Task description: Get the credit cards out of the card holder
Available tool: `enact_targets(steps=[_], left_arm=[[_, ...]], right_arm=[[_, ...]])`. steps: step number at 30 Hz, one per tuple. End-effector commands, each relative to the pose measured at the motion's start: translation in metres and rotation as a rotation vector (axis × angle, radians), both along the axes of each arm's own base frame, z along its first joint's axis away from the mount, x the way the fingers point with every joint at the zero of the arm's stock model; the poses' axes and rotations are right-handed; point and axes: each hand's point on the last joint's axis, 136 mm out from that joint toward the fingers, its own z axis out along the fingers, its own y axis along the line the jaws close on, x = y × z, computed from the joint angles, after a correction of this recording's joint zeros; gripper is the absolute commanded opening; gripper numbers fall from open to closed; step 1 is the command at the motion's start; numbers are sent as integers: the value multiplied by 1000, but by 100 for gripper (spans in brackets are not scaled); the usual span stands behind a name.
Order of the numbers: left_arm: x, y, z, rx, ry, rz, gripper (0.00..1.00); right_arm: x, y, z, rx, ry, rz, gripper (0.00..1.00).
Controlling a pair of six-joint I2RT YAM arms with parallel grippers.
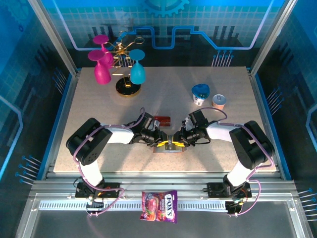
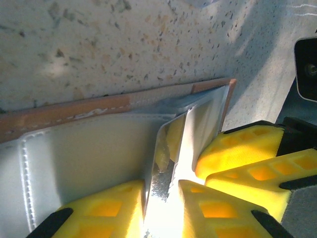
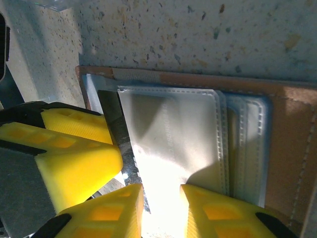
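Your left pincer (image 2: 162, 188) is part open around a thin shiny sheet (image 2: 173, 144) that rises from the grey pocket of the card holder (image 3: 168, 129). The holder lies open on the tabletop (image 1: 163, 94) at the near middle, with one red credit card (image 1: 162, 120) just beyond it. I judge you should draw the sheet slowly, straight out along the pocket, while the right pincer (image 3: 161, 193) holds the holder flat. Whether the right pincer grips the pocket or only straddles it I cannot tell, because glare fills the gap between its fingers, and this glare also hides whether the sheet is a card.
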Motion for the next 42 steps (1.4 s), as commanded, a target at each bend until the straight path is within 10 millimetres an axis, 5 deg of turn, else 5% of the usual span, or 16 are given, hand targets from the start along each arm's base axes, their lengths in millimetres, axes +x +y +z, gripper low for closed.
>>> enact_targets(steps=[1, 13, 27, 42], left_arm=[[-8, 5, -11, 4, 39, -4, 21], [-8, 18, -9, 57, 19, 6, 8], [-13, 38, 5, 140, -44, -26, 7], [-9, 44, 73, 237, -296, -306, 0]], right_arm=[[-10, -4, -15, -51, 36, 15, 28], [-11, -7, -13, -62, 34, 14, 35], [-13, -11, -12, -68, 31, 11, 37], [-9, -8, -6, -50, 16, 12, 37]])
